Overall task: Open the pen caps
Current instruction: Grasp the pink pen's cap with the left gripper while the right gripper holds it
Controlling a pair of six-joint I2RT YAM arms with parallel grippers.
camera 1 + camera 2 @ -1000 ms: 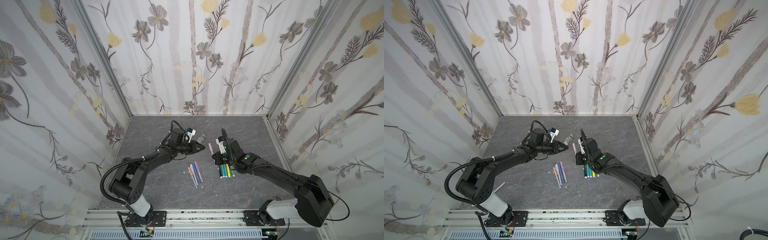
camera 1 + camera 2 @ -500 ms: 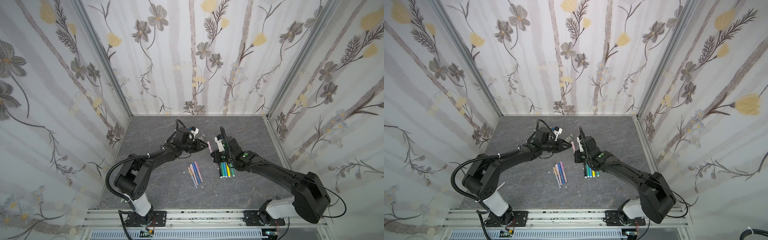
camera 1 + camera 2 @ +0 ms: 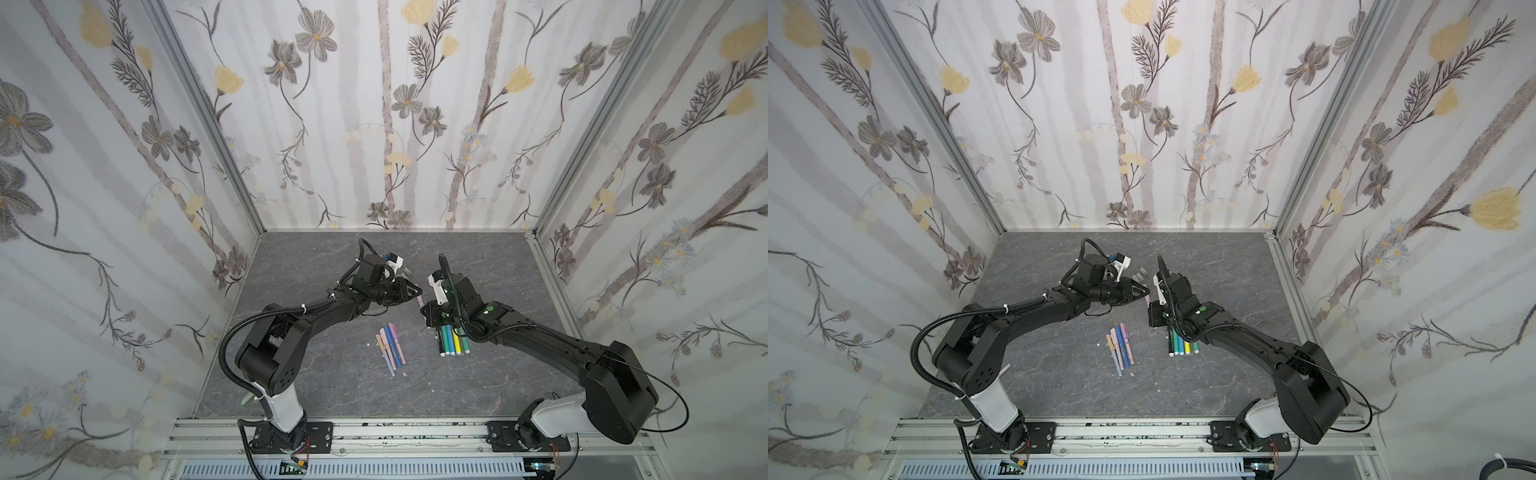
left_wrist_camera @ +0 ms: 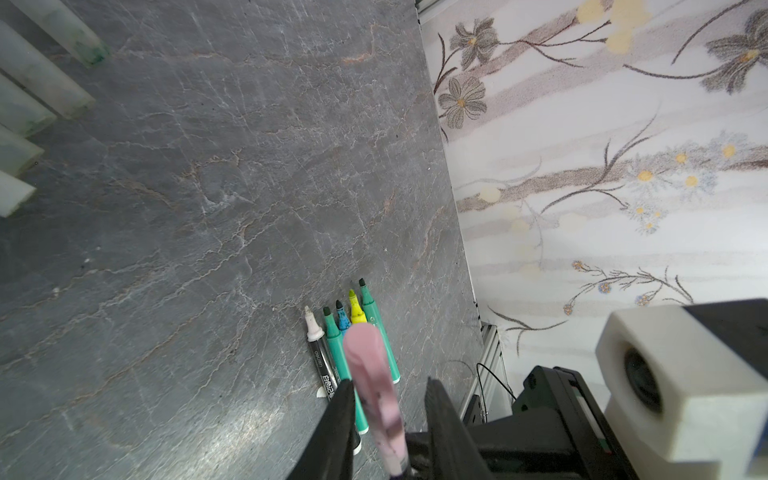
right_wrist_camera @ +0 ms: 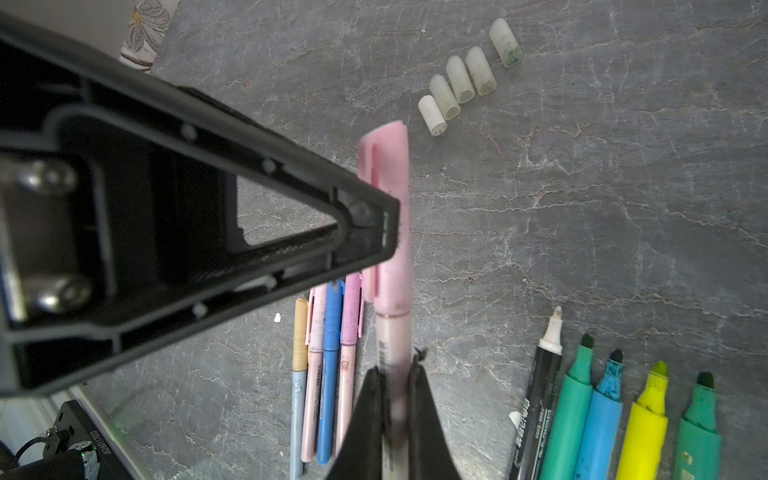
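Grey stone bench [image 3: 332,266], both arms meeting mid-frame in both top views. Right tool [image 5: 395,370], lower centre of its wrist view, clamped tight on the pink pen [image 5: 392,336] barrel; this anchors it for the pull. Left tool [image 4: 388,384] part-open, jaws straddling the pink cap [image 5: 384,166], gap on one side; not gripped yet, I judge. Uncapped markers [image 5: 602,415] lower right; capped pastel pens [image 5: 328,332] lower centre, waiting. Loose frosted caps [image 5: 461,79] upper right, parked clear.
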